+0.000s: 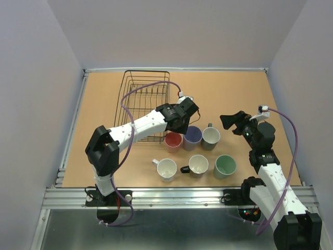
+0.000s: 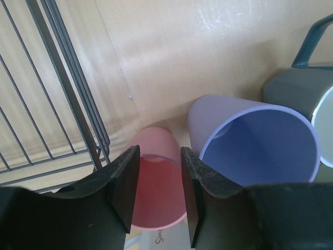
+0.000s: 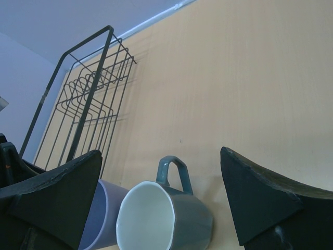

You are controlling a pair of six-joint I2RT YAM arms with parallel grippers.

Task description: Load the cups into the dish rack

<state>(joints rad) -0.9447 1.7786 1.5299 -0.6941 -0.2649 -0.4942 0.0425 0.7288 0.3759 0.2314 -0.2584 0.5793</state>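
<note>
Two robot arms reach over a tan counter (image 1: 234, 88). The left pincer (image 2: 158, 155) points down at a pink mug (image 2: 158, 200). Its two black fingers (image 2: 125, 182) stand apart with a narrow gap, and the mug's mouth shows through that gap just beyond the tips. Whether the fingers touch the mug's rim cannot be told.

Just to the right of this pincer stands a lavender mug (image 2: 260, 146), upright and right beside the pink one. Further right again is a grey-green mug (image 3: 182, 219) with a white inside. To the left of the left pincer, close by, is the black wire dish rack (image 1: 147, 83), and its near wall rises just beside the pink mug.

The right pincer (image 3: 160, 154) hangs above the counter with its fingers spread wide and nothing between them. The grey-green mug sits ahead of it, framed in the gap, with its handle pointing away. The lavender mug lies behind this pincer's left finger, and the rack is well beyond it on the left.

Nearer the arm bases than both pincers, three more mugs stand in a row: a white one (image 1: 167, 169), a cream one with a black handle (image 1: 198, 164) and a mint green one (image 1: 225, 165). All six cups stand upright on the counter outside the rack
</note>
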